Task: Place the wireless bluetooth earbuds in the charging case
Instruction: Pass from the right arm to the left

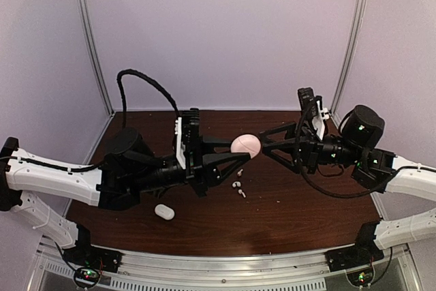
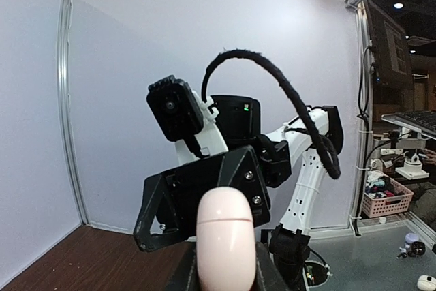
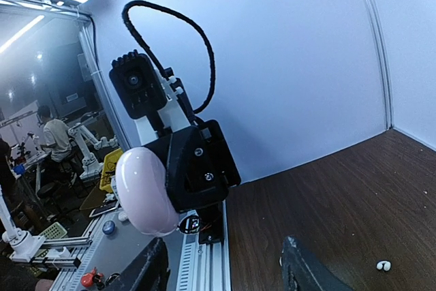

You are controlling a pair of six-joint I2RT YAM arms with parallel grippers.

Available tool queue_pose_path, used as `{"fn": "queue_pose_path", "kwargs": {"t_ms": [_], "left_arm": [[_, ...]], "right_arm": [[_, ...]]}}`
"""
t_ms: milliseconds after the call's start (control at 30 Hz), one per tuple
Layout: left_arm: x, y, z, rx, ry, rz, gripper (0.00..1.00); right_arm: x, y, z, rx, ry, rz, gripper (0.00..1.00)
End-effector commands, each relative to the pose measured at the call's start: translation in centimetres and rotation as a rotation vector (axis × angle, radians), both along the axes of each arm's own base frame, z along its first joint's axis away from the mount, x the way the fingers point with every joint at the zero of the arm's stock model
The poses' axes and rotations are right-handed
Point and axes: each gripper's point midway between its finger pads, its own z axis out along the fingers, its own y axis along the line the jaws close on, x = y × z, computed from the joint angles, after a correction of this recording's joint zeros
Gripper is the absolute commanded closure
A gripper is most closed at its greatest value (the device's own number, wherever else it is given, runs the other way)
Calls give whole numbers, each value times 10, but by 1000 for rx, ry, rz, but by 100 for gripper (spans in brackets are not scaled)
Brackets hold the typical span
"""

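Pink charging case (image 1: pixel 246 144) hangs pinched in the left hand (image 1: pixel 233 149), the right hand (image 1: pixel 264 143) spread beside it, earbuds (image 1: pixel 236 185) lying on the bench (image 1: pixel 306 202) below: a careless tug could dislodge it.

Two cases (image 1: pixel 245 144), three earbuds (image 1: pixel 236 185), two arms (image 1: pixel 136 168)

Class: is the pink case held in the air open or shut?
Shut: the pink case shows only a thin seam; no lid is raised.

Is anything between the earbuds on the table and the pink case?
The pink case looks shut, but nothing blocks the way; the left end effector holds it above the table. Nothing covers the earbuds.
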Motion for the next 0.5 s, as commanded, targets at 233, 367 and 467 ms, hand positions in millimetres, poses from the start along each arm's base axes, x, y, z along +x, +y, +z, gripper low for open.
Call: {"fn": "queue_pose_path", "kwargs": {"t_ms": [233,367,467], "left_arm": [[-3,3,12,-72,-8,-39,98],[2,4,13,-79,8,-33,98],[3,2,11,-78,18,-34,98]], "right_arm": [[-34,2,34,81,-101,150,48],[-39,6,34,76,-108,165,49],[-42,10,33,65,-113,176,53]]}}
